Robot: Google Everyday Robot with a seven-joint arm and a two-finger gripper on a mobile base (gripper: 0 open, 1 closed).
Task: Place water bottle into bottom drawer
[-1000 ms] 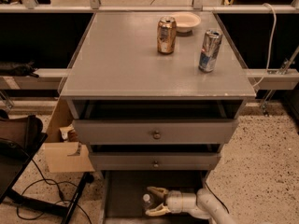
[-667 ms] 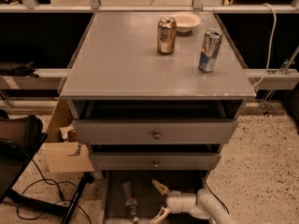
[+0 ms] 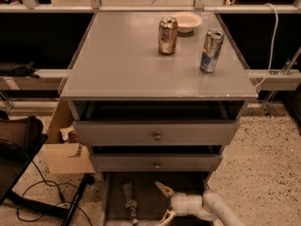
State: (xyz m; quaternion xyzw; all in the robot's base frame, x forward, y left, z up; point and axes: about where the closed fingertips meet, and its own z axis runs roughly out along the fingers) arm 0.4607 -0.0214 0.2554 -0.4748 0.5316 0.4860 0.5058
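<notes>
Speckled floor [image 3: 263, 164]; grey three-drawer cabinet [image 3: 127, 55]. White two-finger gripper [image 3: 162, 202], six o'clock of view, fingers spread and empty, inside the pulled-out shallow grey bottom drawer [image 3: 146, 192]. At its nine o'clock, a slim clear plastic water bottle [image 3: 129, 202] lies on the drawer floor, just beside the gripper. Placement apparently done; arm withdrawal remains.

floor [image 3: 263, 164]: speckled terrazzo | cabinet [image 3: 122, 60]: grey | left: cardboard box [image 3: 66, 157], possibly open | light: dim

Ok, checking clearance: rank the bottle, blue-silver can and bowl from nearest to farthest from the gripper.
The gripper is open over the bottom drawer.
1. Bottle, in that drawer beside it.
2. Blue-silver can, cabinet top, right side.
3. Bowl, cabinet top, back edge.
</notes>
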